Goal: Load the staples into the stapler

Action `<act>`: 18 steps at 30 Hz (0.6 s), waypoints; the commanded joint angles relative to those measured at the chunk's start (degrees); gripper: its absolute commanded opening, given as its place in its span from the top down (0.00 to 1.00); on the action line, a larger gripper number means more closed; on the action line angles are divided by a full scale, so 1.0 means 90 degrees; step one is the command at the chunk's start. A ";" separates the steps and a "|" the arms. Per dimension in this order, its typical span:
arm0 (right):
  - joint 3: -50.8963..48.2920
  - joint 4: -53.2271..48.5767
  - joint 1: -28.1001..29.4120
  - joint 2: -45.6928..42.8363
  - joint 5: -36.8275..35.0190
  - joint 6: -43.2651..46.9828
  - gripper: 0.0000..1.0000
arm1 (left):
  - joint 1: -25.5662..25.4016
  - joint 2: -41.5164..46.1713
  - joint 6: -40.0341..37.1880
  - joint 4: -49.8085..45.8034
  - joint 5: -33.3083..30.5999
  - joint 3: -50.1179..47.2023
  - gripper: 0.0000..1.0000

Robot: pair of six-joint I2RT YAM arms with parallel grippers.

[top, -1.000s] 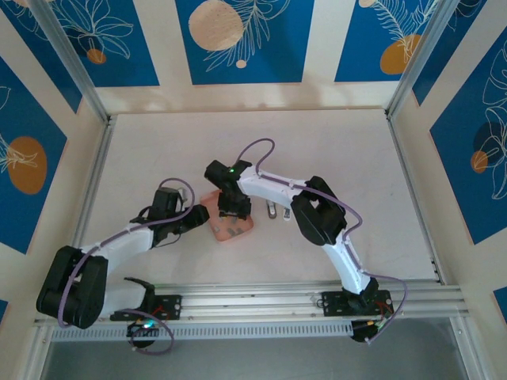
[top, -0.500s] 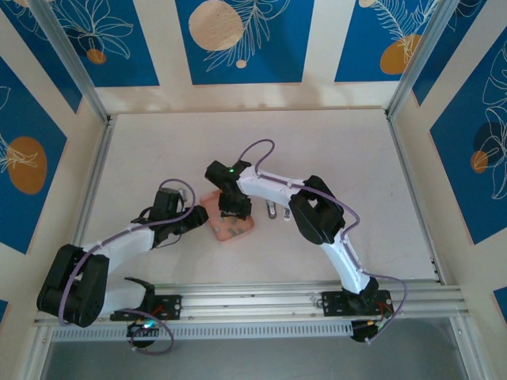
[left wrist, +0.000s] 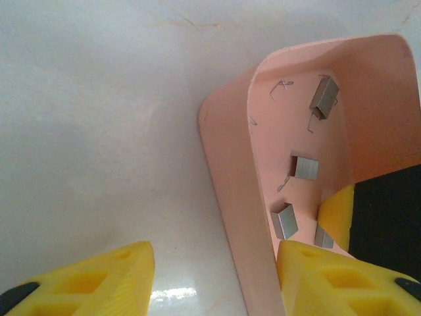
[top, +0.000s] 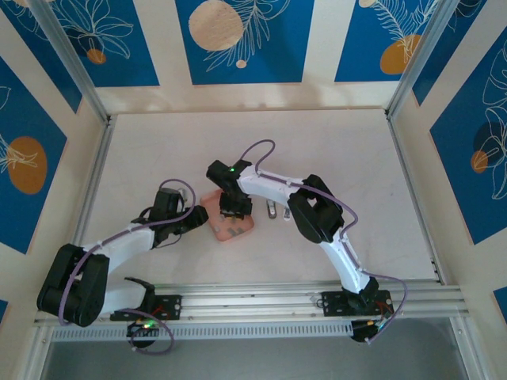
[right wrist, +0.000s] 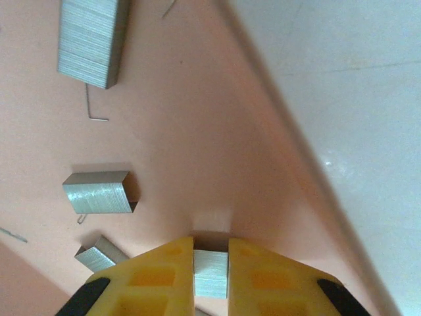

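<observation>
Loosely, staples point(right wrist: 99, 193) in pink tray point(right wrist: 197, 99), one pinched

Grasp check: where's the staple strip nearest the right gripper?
Right wrist view, bottom centre: staple strip between the right gripper's fingers, inside the pink tray.

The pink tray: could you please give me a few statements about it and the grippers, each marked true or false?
1. The right gripper is shut on a staple block. True.
2. The tray holds no other blocks. False: several more blocks lie in it.
3. The left gripper is clamped on the tray. False: its jaws stand wide apart, with the tray's wall between them.
4. Loose single staples lie in the tray. True.
</observation>
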State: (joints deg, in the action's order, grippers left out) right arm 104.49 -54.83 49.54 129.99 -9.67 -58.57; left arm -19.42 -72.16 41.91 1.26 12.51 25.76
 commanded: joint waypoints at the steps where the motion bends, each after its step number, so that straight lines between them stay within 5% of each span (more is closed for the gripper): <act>1: -0.0145 0.0150 -0.0039 0.0131 -0.0216 0.0127 0.85 | -0.0050 -0.0117 -0.0086 -0.0174 -0.0067 -0.0021 0.49; 10: -0.0373 0.0607 0.0208 -0.0678 -0.0861 0.0548 0.85 | -0.0033 -0.0470 -0.0207 -0.0548 0.0770 0.0545 0.38; 18: -0.1085 0.1143 0.0342 -0.1778 -0.1357 0.0791 0.85 | -0.0029 0.1089 -0.0616 -0.1569 0.0007 0.0664 0.32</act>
State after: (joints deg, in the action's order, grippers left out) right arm 96.66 -46.89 52.10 118.78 -18.59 -52.88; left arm -19.42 -67.88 38.94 -7.53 15.53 30.06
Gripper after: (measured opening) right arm 0.153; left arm 0.670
